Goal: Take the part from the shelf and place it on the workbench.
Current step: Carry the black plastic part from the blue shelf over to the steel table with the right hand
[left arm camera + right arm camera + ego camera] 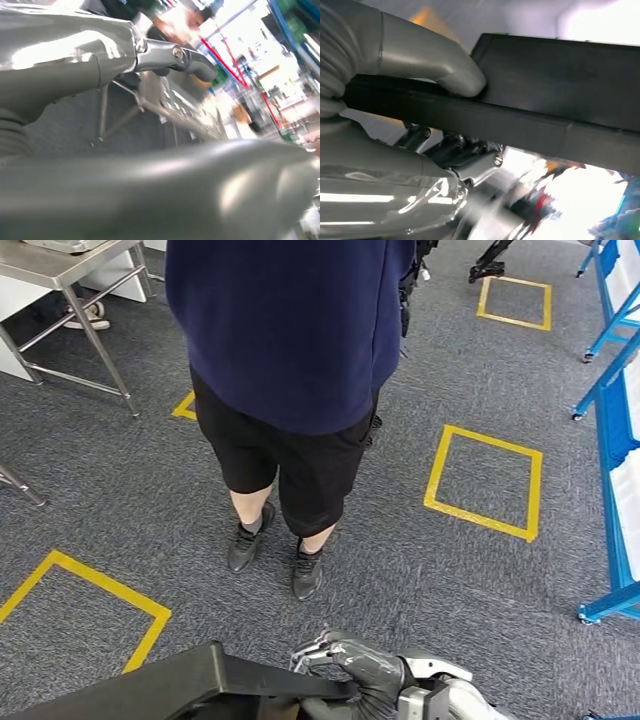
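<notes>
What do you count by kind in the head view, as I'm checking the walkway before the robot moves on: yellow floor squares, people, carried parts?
Yellow tape squares: 4, the last partly hidden behind the person
Person: 1
Black part: 1, held by the right hand
Total: 6

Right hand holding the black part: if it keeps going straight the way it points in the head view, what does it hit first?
The right hand grips the long black flat part and points toward the picture's left. The part itself lies along that line; beyond it, grey carpet with a yellow tape square. Depth is unclear.
</notes>
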`<state>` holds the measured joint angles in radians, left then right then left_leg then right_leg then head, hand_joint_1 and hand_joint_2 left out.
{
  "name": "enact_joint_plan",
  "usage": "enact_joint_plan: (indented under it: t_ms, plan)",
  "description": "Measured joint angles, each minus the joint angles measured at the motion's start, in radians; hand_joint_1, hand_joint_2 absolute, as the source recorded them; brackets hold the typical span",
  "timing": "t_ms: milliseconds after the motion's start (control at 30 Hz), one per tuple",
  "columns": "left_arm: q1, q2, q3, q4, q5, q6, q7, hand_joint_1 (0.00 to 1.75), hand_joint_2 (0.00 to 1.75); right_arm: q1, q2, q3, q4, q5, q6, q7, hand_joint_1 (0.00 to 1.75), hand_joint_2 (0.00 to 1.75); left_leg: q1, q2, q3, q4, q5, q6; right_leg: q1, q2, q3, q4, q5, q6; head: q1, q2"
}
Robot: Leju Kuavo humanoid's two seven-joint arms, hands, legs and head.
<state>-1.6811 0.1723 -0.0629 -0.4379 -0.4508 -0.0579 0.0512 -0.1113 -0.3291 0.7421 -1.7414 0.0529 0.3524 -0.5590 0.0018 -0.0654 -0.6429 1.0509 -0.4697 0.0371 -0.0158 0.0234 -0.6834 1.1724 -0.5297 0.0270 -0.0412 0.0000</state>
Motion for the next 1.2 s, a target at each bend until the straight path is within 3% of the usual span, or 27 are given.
enact_joint_plan:
  t_ms: [33, 100, 167, 233, 300, 367, 400, 433, 467, 533, 567, 667, 767, 867, 1000, 1100, 1200]
  plan:
    - [-0.015, 0.011, -0.004, 0.008, -0.018, -0.012, 0.019, 0.00, 1.75, -0.003, -0.041, -0.017, -0.022, 0.037, -0.056, 0.019, 1.75, 1.75, -0.001, -0.008, -0.001, 0.002, -0.002, -0.002, -0.001, 0.015, 0.022, -0.062, 0.028, -0.001, 0.000, 0.000]
    - [-0.045, 0.037, -0.009, 0.015, -0.039, -0.022, 0.037, 0.00, 1.75, 0.016, -0.166, -0.096, -0.079, 0.007, -0.106, 0.059, 1.75, 1.75, 0.000, -0.024, -0.006, 0.005, -0.003, -0.008, -0.001, 0.030, 0.045, -0.119, 0.041, -0.002, 0.000, 0.000]
    - [-0.075, 0.064, -0.001, 0.003, -0.029, 0.000, 0.034, 0.00, 1.75, 0.085, -0.321, -0.263, -0.139, -0.208, -0.002, 0.124, 1.75, 1.75, 0.001, -0.041, -0.009, 0.004, -0.005, -0.014, -0.002, 0.012, 0.054, -0.127, 0.035, -0.006, 0.000, 0.000]
    - [-0.105, 0.096, 0.017, -0.024, -0.017, 0.011, 0.035, 0.00, 1.75, 0.134, -0.426, -0.506, -0.177, -0.468, 0.204, 0.210, 1.75, 1.75, -0.001, -0.018, -0.020, 0.031, -0.028, -0.021, -0.006, -0.002, 0.062, -0.135, 0.036, -0.015, -0.001, 0.000]
    - [-0.122, 0.119, 0.038, -0.057, 0.002, 0.006, 0.026, 0.00, 1.75, 0.123, -0.441, -0.791, -0.206, -0.611, 0.372, 0.279, 1.75, 1.75, -0.001, 0.025, -0.065, 0.130, -0.082, -0.029, -0.008, -0.012, 0.068, -0.138, 0.035, -0.022, -0.002, 0.000]
    - [-0.124, 0.123, 0.059, -0.093, 0.025, 0.005, 0.013, 0.00, 1.75, 0.079, -0.401, -1.039, -0.241, -0.589, 0.422, 0.297, 1.75, 1.75, 0.004, 0.042, -0.125, 0.246, -0.124, -0.037, -0.009, -0.027, 0.072, -0.138, 0.030, -0.023, -0.002, 0.000]
    - [-0.124, 0.122, 0.068, -0.113, 0.032, 0.006, 0.012, 0.00, 1.75, 0.054, -0.377, -1.123, -0.251, -0.535, 0.412, 0.290, 1.75, 1.75, 0.007, 0.043, -0.140, 0.267, -0.123, -0.041, -0.010, -0.037, 0.073, -0.138, 0.027, -0.022, -0.002, 0.000]
    - [-0.126, 0.121, 0.073, -0.136, 0.036, 0.008, 0.014, 0.00, 1.75, 0.031, -0.354, -1.183, -0.257, -0.474, 0.388, 0.275, 1.75, 1.75, 0.009, 0.044, -0.136, 0.251, -0.103, -0.045, -0.013, -0.045, 0.075, -0.138, 0.025, -0.019, -0.002, 0.000]
    - [-0.129, 0.119, 0.076, -0.160, 0.038, 0.008, 0.020, 0.00, 1.75, 0.010, -0.337, -1.214, -0.258, -0.424, 0.359, 0.258, 1.75, 1.75, 0.011, 0.047, -0.114, 0.197, -0.068, -0.049, -0.016, -0.053, 0.077, -0.138, 0.022, -0.015, -0.002, 0.000]
    - [-0.139, 0.116, 0.077, -0.208, 0.039, -0.001, 0.039, 0.00, 1.75, -0.029, -0.317, -1.199, -0.252, -0.361, 0.302, 0.223, 1.75, 1.75, 0.013, 0.056, -0.050, 0.061, -0.005, -0.054, -0.019, -0.060, 0.082, -0.137, 0.015, -0.004, -0.002, 0.000]
    - [-0.143, 0.115, 0.076, -0.229, 0.042, -0.011, 0.047, 0.00, 1.75, -0.044, -0.310, -1.155, -0.246, -0.342, 0.282, 0.208, 1.75, 1.75, 0.013, 0.061, -0.028, 0.016, 0.010, -0.053, -0.018, -0.060, 0.083, -0.136, 0.012, 0.001, -0.002, 0.000]
    - [-0.117, 0.114, 0.073, -0.306, 0.118, -0.068, 0.034, 0.00, 1.75, -0.037, -0.292, -0.915, -0.217, -0.242, 0.234, 0.164, 1.75, 1.75, 0.013, 0.061, -0.010, -0.010, 0.013, -0.045, -0.014, -0.059, 0.093, -0.142, 0.008, 0.004, -0.001, 0.000]
    - [0.019, 0.122, 0.065, -0.457, 0.344, -0.123, -0.027, 0.00, 1.75, 0.052, -0.261, -0.689, -0.184, -0.120, 0.174, 0.113, 1.75, 1.75, 0.012, 0.046, -0.003, -0.010, 0.010, -0.040, -0.015, -0.067, 0.111, -0.152, 0.004, 0.006, -0.001, 0.000]
    - [0.258, 0.157, 0.037, -0.667, 0.544, -0.104, -0.132, 0.00, 1.75, 0.148, -0.220, -0.552, -0.162, -0.044, 0.097, 0.079, 1.75, 1.75, 0.007, 0.039, 0.003, -0.011, 0.005, -0.034, -0.020, -0.073, 0.121, -0.153, 0.000, 0.012, -0.001, 0.000]
    - [0.666, 0.196, 0.012, -0.962, 0.645, -0.097, -0.295, 0.00, 1.75, 0.263, -0.159, -0.447, -0.156, -0.010, 0.000, 0.063, 1.75, 1.75, 0.002, 0.044, 0.012, -0.011, -0.002, -0.030, -0.026, -0.065, 0.126, -0.154, -0.005, 0.019, -0.002, 0.000]
    - [1.009, 0.195, -0.017, -1.141, 0.635, -0.102, -0.395, 0.00, 1.75, 0.337, -0.119, -0.403, -0.162, -0.018, -0.077, 0.067, 1.75, 1.75, 0.000, 0.055, 0.021, -0.012, -0.009, -0.030, -0.027, -0.053, 0.129, -0.155, -0.008, 0.023, -0.002, 0.000]
    - [1.331, 0.157, -0.077, -1.243, 0.587, -0.094, -0.466, 0.00, 1.75, 0.394, -0.089, -0.361, -0.177, -0.024, -0.151, 0.068, 1.75, 1.75, 0.000, 0.069, 0.026, -0.012, -0.016, -0.030, -0.027, -0.038, 0.129, -0.155, -0.010, 0.023, -0.002, 0.000]
